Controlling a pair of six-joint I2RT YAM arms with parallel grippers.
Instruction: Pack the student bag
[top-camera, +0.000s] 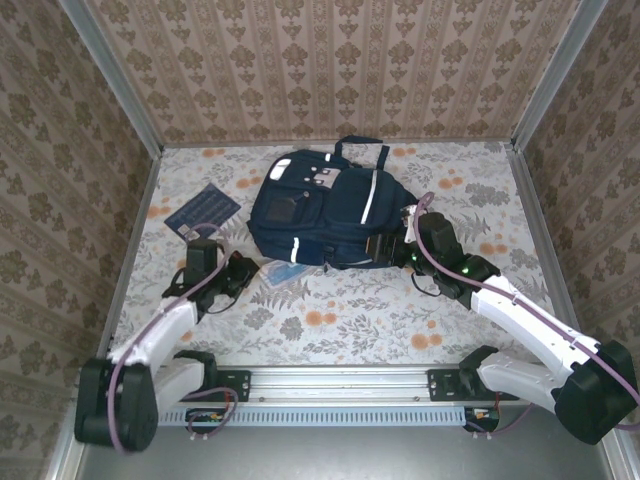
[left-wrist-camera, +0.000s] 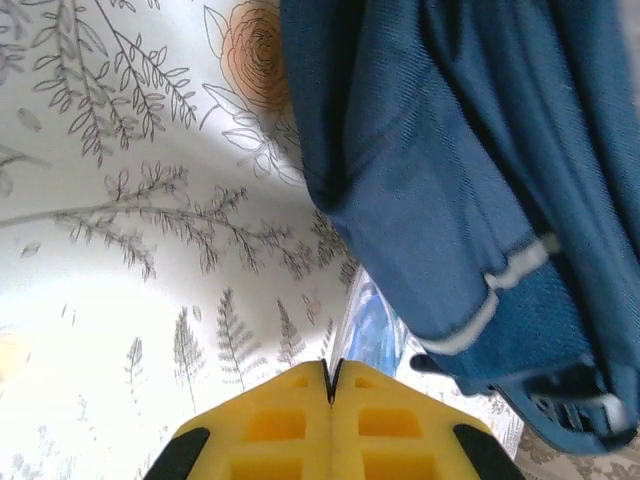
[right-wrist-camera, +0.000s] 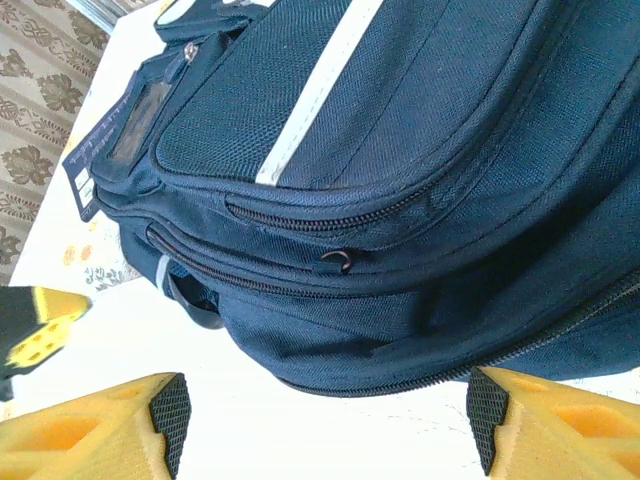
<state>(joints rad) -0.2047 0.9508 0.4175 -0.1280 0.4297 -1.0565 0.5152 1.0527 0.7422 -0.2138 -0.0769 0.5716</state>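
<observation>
With my left pincer (left-wrist-camera: 330, 368) pressed together at the edge of a clear blue packet (left-wrist-camera: 372, 325), the bag (left-wrist-camera: 470, 180) just ahead and right of it, and my right pincer (right-wrist-camera: 328, 405) spread before the bag's side, I'd lift slowly and check the packet comes along.

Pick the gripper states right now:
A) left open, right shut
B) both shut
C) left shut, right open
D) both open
C: the left gripper has its yellow fingers pressed together with no gap, while the right gripper has its fingers set wide apart, facing the student bag.
</observation>
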